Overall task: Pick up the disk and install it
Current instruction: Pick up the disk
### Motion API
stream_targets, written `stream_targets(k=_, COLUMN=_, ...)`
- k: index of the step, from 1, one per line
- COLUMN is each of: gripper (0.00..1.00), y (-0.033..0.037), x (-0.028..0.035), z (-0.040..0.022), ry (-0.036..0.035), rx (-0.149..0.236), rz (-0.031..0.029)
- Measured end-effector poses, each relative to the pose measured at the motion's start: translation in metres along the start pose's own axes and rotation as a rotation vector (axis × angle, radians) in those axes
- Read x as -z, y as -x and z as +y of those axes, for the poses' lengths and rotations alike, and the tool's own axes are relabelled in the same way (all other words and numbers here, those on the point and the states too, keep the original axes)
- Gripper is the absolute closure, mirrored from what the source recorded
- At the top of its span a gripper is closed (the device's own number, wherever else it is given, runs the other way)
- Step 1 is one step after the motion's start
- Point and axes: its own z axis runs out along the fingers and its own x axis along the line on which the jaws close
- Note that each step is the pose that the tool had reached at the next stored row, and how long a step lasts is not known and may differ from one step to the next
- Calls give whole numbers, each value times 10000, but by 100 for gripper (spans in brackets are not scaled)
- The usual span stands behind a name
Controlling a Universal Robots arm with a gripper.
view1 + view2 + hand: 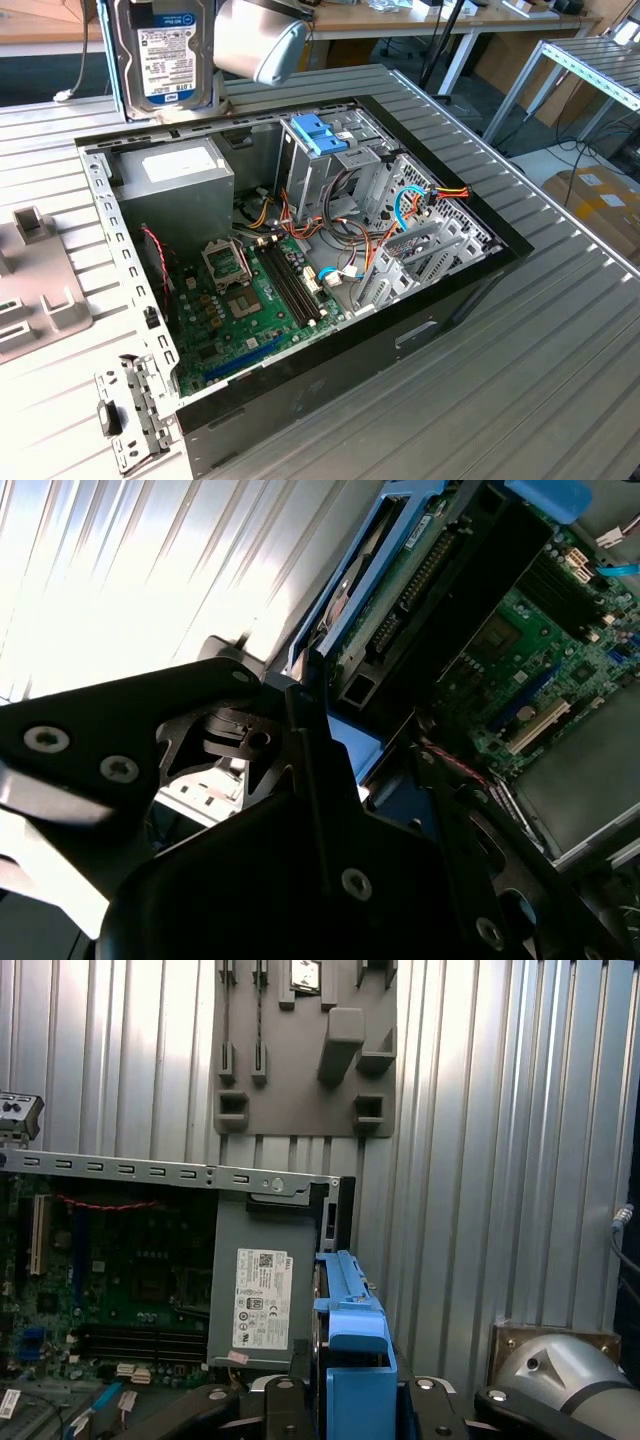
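Note:
The disk hangs upright in the air at the exterior view's upper left, above the far rim of the open computer case. Its white-and-blue label faces the camera. In the first wrist view its light-blue carrier rail runs edge-on between the black fingers of my gripper, which is shut on it. The second wrist view shows the disk's green circuit-board side with the gripper clamped on its lower end.
Inside the case lie the grey power-supply box, the green motherboard and a metal drive cage with a bright-blue latch amid loose cables. A grey fixture plate and a metal bracket lie on the ribbed table.

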Motion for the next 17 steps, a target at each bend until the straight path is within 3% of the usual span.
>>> stream_targets(k=17, gripper=63, y=-125, x=-5, z=-96, ry=0, rx=0, rz=0)
